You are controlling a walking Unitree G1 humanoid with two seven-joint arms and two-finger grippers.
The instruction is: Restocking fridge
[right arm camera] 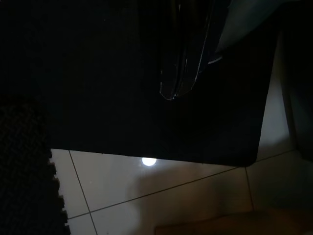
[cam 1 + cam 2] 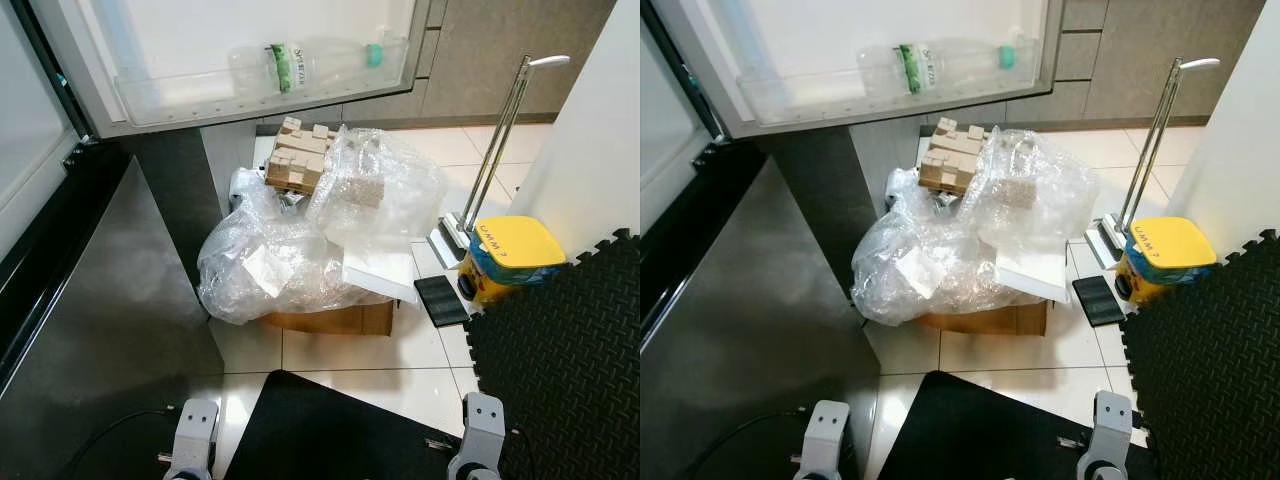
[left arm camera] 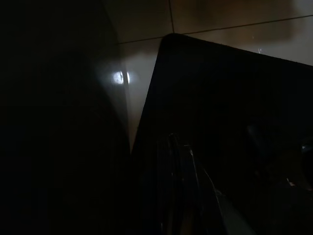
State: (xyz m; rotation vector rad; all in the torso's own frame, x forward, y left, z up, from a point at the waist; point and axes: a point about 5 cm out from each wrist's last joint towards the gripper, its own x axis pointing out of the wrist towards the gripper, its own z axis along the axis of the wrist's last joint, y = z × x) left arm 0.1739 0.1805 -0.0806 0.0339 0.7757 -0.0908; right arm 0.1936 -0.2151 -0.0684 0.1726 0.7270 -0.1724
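Fridge door [image 2: 150, 60] shelf [image 2: 180, 98] holds one clear bottle [image 2: 300, 65] lying sideways.

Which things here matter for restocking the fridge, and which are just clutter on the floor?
For the job:
- open fridge door
- clear bottle lying in the door shelf

Just lying about:
- bubble wrap heap on a cardboard box
- yellow-lidded bucket
- mop
- black foam mat

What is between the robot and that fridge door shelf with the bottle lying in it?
A heap of clear plastic wrap over a cardboard box sits on the floor just below the open fridge door, where the bottle lies in the door shelf. Both arms hang low by a black mat.
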